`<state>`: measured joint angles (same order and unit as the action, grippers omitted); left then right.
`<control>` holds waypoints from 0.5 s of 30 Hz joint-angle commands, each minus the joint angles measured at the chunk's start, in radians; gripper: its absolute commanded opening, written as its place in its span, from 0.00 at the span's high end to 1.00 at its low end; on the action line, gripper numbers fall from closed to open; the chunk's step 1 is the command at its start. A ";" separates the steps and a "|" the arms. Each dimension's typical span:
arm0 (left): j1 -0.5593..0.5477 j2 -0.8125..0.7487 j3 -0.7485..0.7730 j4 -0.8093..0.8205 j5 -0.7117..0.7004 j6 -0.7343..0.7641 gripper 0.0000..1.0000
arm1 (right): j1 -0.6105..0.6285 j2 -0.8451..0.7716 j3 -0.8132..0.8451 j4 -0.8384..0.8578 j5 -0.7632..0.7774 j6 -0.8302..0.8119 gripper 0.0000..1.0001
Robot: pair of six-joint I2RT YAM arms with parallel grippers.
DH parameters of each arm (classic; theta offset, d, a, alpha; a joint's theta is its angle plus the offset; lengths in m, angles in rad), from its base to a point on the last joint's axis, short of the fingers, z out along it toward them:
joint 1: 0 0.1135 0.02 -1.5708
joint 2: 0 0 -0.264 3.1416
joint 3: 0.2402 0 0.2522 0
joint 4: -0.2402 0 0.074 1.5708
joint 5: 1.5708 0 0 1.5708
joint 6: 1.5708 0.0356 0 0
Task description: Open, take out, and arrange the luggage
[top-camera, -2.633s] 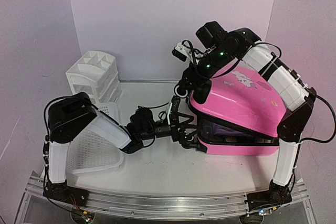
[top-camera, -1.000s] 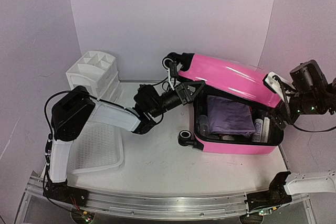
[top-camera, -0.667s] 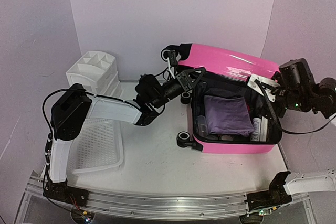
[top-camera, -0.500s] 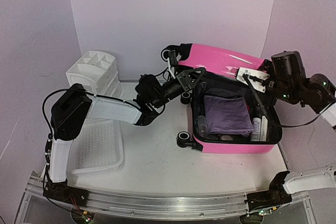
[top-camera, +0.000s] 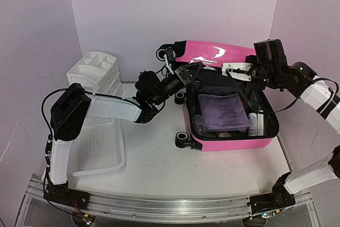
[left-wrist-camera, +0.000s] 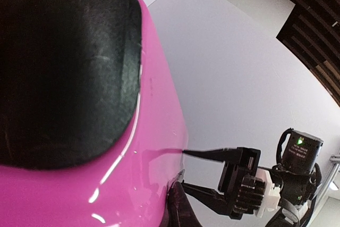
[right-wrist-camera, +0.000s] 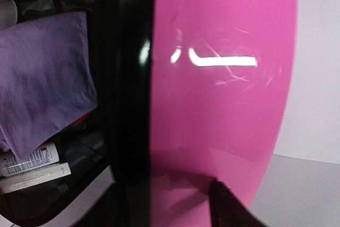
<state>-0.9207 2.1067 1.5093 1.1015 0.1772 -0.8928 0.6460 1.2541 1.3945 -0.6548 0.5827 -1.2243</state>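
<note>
- Luggage [top-camera: 234, 143] lies open at the tabletop's [top-camera: 159, 168] back right, base flat, lid [top-camera: 212, 54] standing up along the back.
- The left gripper [top-camera: 187, 72] is clenched on the lid's left rim, just below a wheel [top-camera: 161, 54]. Its wrist view shows the other gripper beyond pink shell and black wheel housing.
- The right gripper [top-camera: 229, 70] is at the lid's right part, released. Its jaws are apart with the lid's rim between them, and the upper finger [left-wrist-camera: 207, 154] touches the pink shell.
- A purple cloth [top-camera: 223, 112] fills most of the base, and bottles [top-camera: 256, 123] lie along its right wall.
- A basket [top-camera: 101, 150] lies at the tabletop's left edge with an organizer [top-camera: 95, 75] behind it, both well apart from the luggage.
</note>
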 commanded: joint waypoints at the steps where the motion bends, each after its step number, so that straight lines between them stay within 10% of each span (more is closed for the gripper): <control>1: 0.047 -0.099 0.012 0.045 -0.050 0.041 1.00 | -0.031 0.053 0.053 0.087 0.003 0.004 0.73; 3: 0.047 -0.114 -0.019 0.026 -0.019 0.035 0.88 | -0.035 0.073 0.078 0.088 0.006 0.009 0.90; 6: 0.048 -0.162 -0.108 -0.005 0.056 0.045 0.63 | -0.035 0.095 0.115 0.091 0.015 0.019 0.89; 15: 0.015 -0.384 -0.481 -0.202 0.257 0.241 0.33 | -0.042 0.180 0.239 0.083 -0.040 0.050 1.00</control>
<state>-0.8715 1.8492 1.1526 0.9840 0.3229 -0.7883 0.6006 1.3769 1.5356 -0.6746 0.5911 -1.2106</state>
